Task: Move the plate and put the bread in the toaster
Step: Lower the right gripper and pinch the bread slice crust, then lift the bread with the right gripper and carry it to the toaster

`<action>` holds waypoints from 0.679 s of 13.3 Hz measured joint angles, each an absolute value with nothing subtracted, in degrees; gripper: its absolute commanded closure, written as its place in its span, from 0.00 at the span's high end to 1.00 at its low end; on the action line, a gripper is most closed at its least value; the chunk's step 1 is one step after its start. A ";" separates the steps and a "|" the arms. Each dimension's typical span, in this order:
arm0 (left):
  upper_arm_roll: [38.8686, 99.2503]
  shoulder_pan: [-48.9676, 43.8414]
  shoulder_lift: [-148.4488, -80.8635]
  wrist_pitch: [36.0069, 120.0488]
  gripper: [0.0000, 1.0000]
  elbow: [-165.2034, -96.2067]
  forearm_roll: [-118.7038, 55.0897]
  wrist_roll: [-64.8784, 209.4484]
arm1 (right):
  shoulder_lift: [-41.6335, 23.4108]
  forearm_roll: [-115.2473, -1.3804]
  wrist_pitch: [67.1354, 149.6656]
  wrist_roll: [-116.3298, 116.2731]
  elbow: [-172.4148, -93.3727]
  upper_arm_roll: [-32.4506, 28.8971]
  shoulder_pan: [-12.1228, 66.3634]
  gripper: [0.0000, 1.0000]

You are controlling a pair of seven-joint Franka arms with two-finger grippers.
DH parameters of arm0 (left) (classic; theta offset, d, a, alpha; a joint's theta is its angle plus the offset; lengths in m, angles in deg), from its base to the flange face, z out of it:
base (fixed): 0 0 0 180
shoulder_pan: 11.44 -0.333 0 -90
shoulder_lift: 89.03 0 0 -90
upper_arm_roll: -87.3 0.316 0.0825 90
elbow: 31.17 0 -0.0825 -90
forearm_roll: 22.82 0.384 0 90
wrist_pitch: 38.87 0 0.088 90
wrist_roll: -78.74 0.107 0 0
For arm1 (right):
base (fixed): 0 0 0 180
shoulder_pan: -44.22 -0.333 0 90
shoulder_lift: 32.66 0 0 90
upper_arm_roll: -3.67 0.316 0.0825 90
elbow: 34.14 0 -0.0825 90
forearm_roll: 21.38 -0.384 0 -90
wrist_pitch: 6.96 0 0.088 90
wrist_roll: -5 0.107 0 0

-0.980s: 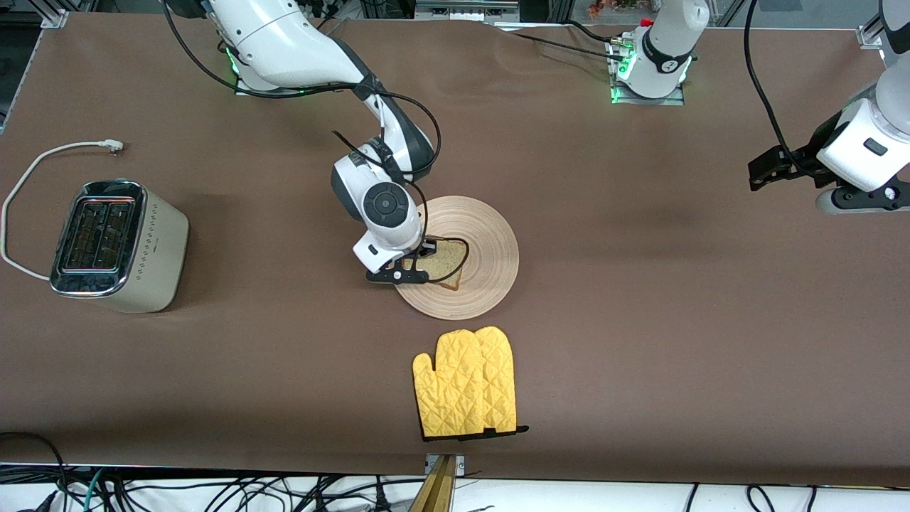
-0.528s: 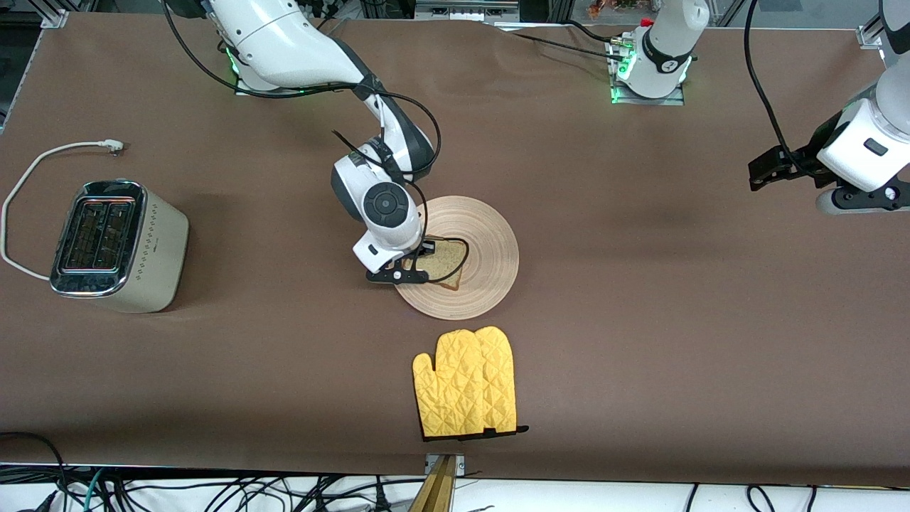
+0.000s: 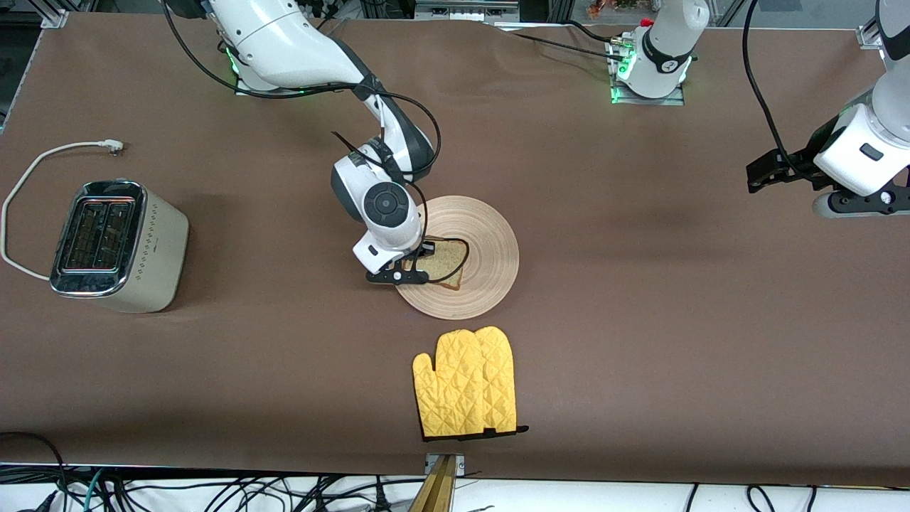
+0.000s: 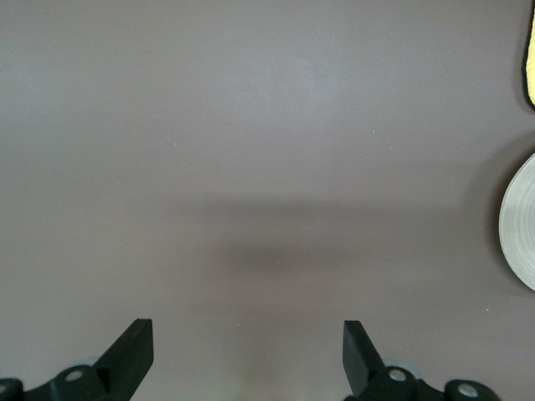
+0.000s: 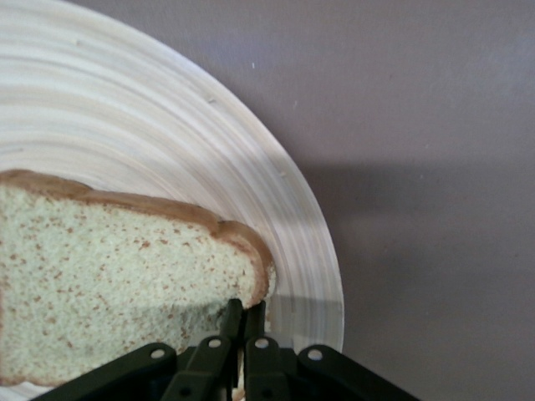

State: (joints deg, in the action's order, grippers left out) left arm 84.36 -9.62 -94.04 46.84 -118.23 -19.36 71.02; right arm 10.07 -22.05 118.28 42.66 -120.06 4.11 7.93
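Observation:
The beige ringed plate (image 3: 487,235) lies mid-table, with the speckled bread (image 3: 442,263) lying on it. My right gripper (image 3: 419,257) is low over the plate's edge toward the right arm's end. In the right wrist view its gripper (image 5: 245,307) is shut on the bread's (image 5: 109,276) crust corner, over the plate (image 5: 167,142). The cream toaster (image 3: 117,245) with its chrome top stands at the right arm's end, slots up. My left gripper (image 3: 757,173) hangs open and empty (image 4: 248,342) over bare table at the left arm's end; the plate's rim (image 4: 520,225) shows in its view.
A yellow oven mitt (image 3: 466,380) lies nearer to the front camera than the plate, and shows at the edge of the left wrist view (image 4: 531,50). The toaster's white cord (image 3: 43,160) loops on the table beside it. A brown cloth covers the table (image 3: 640,320).
My left arm has shifted very slightly. My right gripper, the bread and the plate have not visibly moved.

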 measured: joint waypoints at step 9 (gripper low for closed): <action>84.38 -9.75 -94.16 49.73 1.00 -118.04 -19.90 71.03 | 3.14 -11.32 86.38 35.93 -106.68 -0.55 8.63 0.00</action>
State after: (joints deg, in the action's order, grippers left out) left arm 84.38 -9.75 -94.16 49.73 -118.04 -19.90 71.03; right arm 3.14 -11.32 86.38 35.93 -106.68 -0.55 8.63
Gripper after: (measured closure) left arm 0.000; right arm 0.965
